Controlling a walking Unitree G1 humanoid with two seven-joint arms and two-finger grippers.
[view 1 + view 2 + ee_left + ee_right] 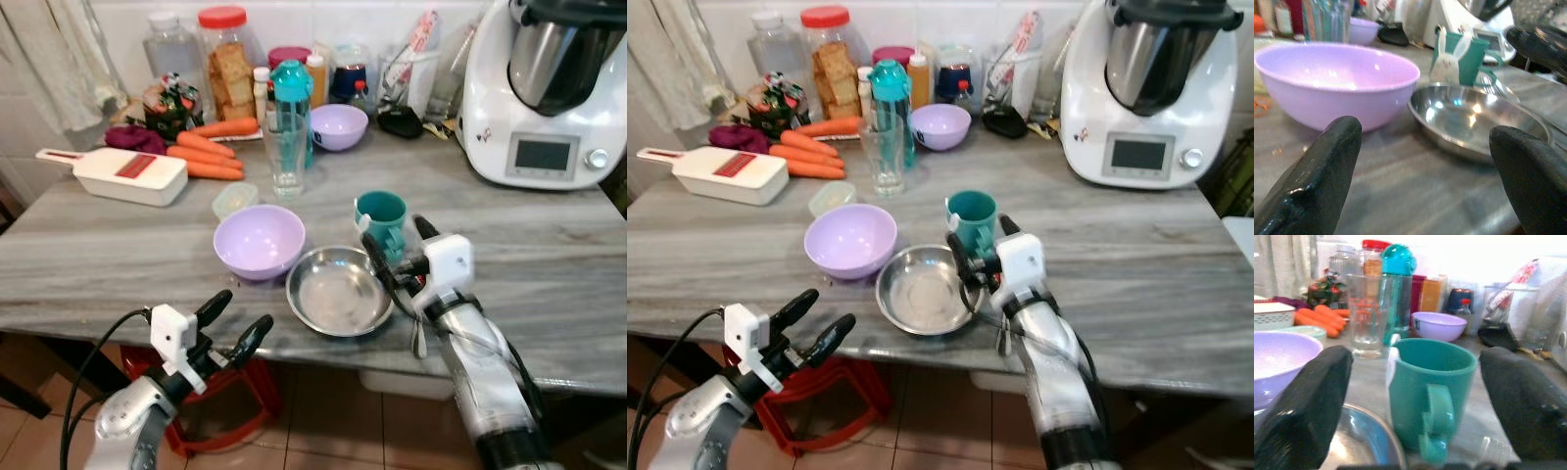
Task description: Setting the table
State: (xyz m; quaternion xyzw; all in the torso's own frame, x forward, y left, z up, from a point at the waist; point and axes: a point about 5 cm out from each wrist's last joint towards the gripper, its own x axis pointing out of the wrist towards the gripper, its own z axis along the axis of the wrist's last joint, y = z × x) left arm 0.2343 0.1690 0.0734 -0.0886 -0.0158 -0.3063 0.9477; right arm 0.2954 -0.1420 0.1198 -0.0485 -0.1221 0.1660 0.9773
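On the grey marble table (118, 264) a lilac bowl (259, 240) stands beside a shallow steel bowl (338, 291) near the front edge. A teal mug (381, 217) with a white rabbit on it sits just behind the steel bowl. My right gripper (397, 247) is open over the steel bowl's right rim. Its fingers point at the mug (1430, 387) and stand wider than it, a little short of it. My left gripper (243, 311) is open, low at the table's front edge, facing the lilac bowl (1337, 78) and the steel bowl (1474, 117).
Behind stand a clear glass (285, 155), a teal bottle (292, 93), a second lilac bowl (339, 126), carrots (206, 147), a white slicer (127, 174), jars and a small lidded tub (235, 199). A white kitchen machine (549, 88) fills the back right. A red stool (235, 392) sits under the table.
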